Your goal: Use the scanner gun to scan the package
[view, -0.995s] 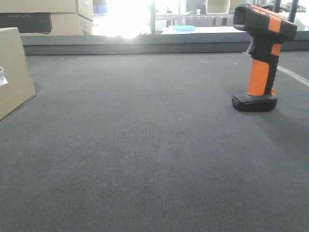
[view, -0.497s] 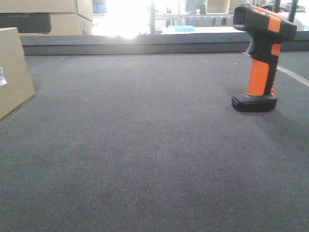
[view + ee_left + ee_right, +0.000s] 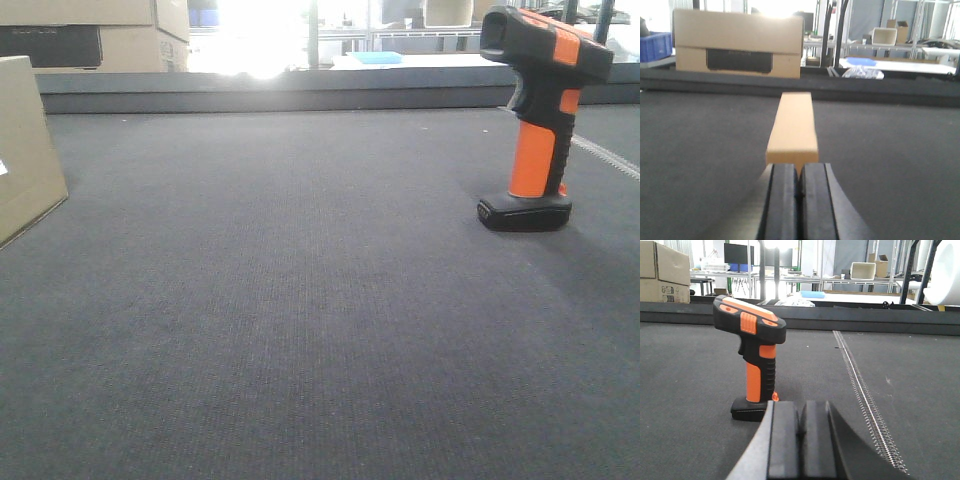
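Dark grey counter [image 3: 300,320], with an open stretch across the middle. Package [image 3: 792,125]: one, tan, far left, just ahead of the left hand [image 3: 799,172]. Scanner gun [image 3: 538,120]: one, upright on its foot, right side, near the right hand [image 3: 799,410]. Hands: two, fingers pressed together, holding nothing. Banded cardboard box [image 3: 737,50]: one, beyond the rear edge.

Nothing legible; print on the banded cardboard box [image 3: 737,35] is blurred

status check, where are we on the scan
Both jaws shut, empty: left gripper facing package, right gripper facing scanner gun. That scanner gun upright on its foot, untouched. Nothing between either gripper and its target.
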Tool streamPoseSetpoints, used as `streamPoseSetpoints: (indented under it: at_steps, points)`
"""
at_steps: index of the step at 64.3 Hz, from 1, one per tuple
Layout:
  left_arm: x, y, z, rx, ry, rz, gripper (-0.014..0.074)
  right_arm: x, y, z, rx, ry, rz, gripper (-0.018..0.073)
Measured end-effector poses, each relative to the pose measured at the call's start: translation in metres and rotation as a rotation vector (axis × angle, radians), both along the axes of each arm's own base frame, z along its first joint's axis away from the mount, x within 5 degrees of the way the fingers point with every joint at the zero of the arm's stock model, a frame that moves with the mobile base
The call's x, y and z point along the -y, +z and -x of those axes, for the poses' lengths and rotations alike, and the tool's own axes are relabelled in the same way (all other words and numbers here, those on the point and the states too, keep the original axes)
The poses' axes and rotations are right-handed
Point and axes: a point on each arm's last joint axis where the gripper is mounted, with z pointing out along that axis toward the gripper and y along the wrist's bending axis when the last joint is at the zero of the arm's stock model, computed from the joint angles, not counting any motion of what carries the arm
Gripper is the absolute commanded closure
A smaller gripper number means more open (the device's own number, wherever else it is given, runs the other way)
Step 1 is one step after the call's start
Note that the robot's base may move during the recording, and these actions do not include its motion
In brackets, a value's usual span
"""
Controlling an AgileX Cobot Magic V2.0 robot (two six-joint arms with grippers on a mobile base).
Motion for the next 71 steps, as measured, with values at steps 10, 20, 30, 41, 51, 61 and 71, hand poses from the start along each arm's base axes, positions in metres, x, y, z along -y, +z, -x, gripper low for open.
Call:
streamPoseSetpoints:
  at_steps: [10, 20, 30, 41, 51, 61, 71]
  points:
    - [0.0, 0.039, -0.004, -0.075, -0.002, 0.011, 0.0707, 0.0, 0.0, 0.0, 0.0, 0.0, 0.0, 0.0713]
    - [-0.002, 0.074, -0.032, -0.22, -0.003, 0.022, 0.0707, 0.0, 0.0, 0.0, 0.0, 0.0, 0.0, 0.0713]
    - [-0.004, 0.108, -0.076, -0.355, -0.004, 0.03, 0.0707, 0.0, 0.0, 0.0, 0.0, 0.0, 0.0, 0.0713]
    - [-0.007, 0.136, -0.127, -0.406, -0.003, 0.033, 0.0707, 0.0, 0.0, 0.0, 0.0, 0.0, 0.0, 0.0713]
    - [-0.011, 0.137, -0.169, -0.467, 0.006, 0.01, 0.0707, 0.0, 0.0, 0.0, 0.0, 0.0, 0.0, 0.0713]
    - [-0.016, 0.129, -0.205, -0.519, 0.024, -0.052, 0.069, 0.0, 0.0, 0.0, 0.0, 0.0, 0.0, 0.0713]
    - [-0.018, 0.122, -0.23, -0.58, 0.028, -0.064, 0.041, 0.0, 0.0, 0.0, 0.0, 0.0, 0.0, 0.0713]
